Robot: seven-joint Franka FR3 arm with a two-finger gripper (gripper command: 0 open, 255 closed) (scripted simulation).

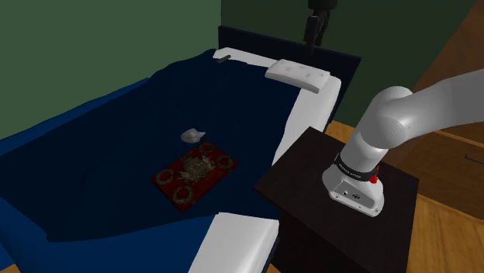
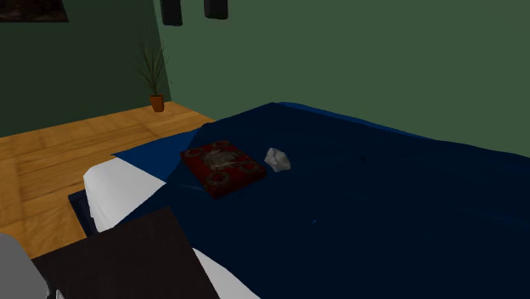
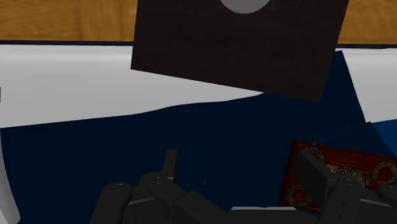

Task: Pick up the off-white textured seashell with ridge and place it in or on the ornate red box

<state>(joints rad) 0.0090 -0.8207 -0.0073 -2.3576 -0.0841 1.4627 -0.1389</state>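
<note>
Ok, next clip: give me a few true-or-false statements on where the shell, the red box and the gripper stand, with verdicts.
1. The seashell lies on the dark blue blanket, beside the red box rather than on it. True.
2. The gripper is shut on the seashell. False: its fingers stand apart with nothing between them, and the shell lies on the blanket.
3. The red box sits on the dark stand. False: it lies on the blanket on the bed.
4. A potted plant stands on the wooden floor by the green wall. True.
</note>
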